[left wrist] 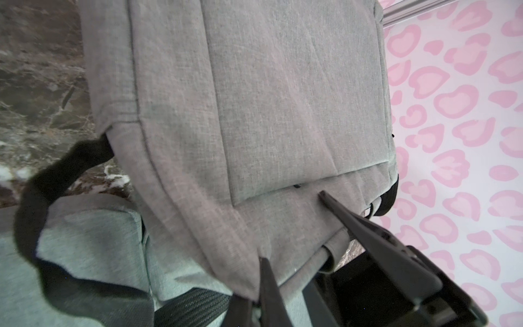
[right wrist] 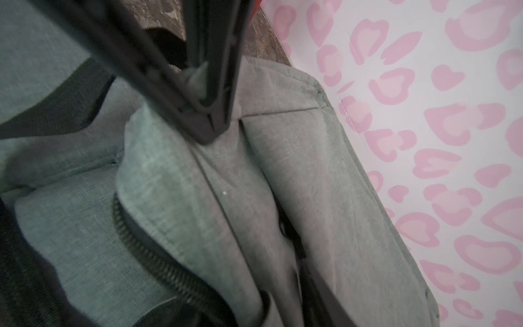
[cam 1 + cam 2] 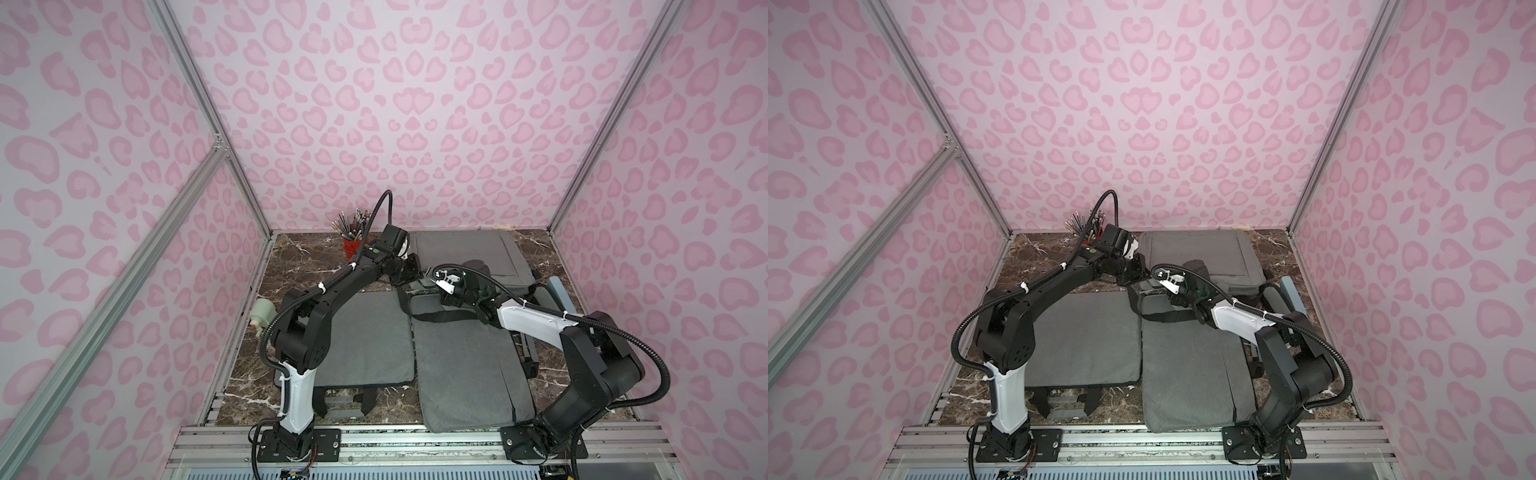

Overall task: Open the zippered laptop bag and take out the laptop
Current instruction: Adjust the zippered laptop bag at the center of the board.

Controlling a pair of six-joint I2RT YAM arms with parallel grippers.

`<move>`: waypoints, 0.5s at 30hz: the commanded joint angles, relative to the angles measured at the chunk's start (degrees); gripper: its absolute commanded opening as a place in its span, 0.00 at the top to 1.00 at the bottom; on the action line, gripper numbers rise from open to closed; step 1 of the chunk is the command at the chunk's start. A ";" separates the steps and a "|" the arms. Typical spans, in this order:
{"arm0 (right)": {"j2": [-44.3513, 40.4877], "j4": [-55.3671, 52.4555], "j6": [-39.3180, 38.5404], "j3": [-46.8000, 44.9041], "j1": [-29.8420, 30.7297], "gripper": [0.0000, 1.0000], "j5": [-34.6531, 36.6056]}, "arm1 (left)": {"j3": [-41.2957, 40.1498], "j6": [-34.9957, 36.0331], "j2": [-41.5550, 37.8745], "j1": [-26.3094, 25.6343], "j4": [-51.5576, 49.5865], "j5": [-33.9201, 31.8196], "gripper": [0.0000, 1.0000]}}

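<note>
The grey zippered laptop bag point(image 3: 461, 253) point(image 3: 1196, 253) lies at the back of the marble table, in both top views. My left gripper point(image 3: 415, 272) point(image 1: 261, 260) is at its near edge, shut on a pinched fold of the bag's fabric point(image 1: 243, 254). In the right wrist view those same left fingers point(image 2: 212, 127) nip the cloth. My right gripper point(image 3: 436, 286) point(image 2: 288, 288) is just beside it, with a fabric fold between its jaws; whether it grips is unclear. A dark zipper line point(image 2: 147, 249) shows. The laptop is hidden.
A second grey bag point(image 3: 465, 370) lies front right and a grey padded bag point(image 3: 365, 336) front left. A black strap point(image 3: 440, 318) crosses between them. A red cup of pencils point(image 3: 353, 245) stands back left, and a pale bottle point(image 3: 264, 311) sits at the left edge.
</note>
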 commanded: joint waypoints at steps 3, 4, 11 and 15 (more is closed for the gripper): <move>-1.46 0.94 5.23 1.27 -1.38 0.83 -4.58 | -0.81 1.03 -1.52 -0.07 2.98 2.20 0.71; -1.74 0.17 6.02 1.66 -1.81 0.88 -5.68 | -1.10 1.25 -1.66 -0.07 3.25 2.29 0.66; -3.43 -2.23 10.66 3.16 -3.63 0.97 -8.76 | -6.96 3.42 -5.61 0.63 8.45 2.96 0.35; -2.90 -5.13 11.57 4.46 -4.39 0.97 -9.65 | -12.44 7.86 -9.43 0.98 11.90 1.34 0.26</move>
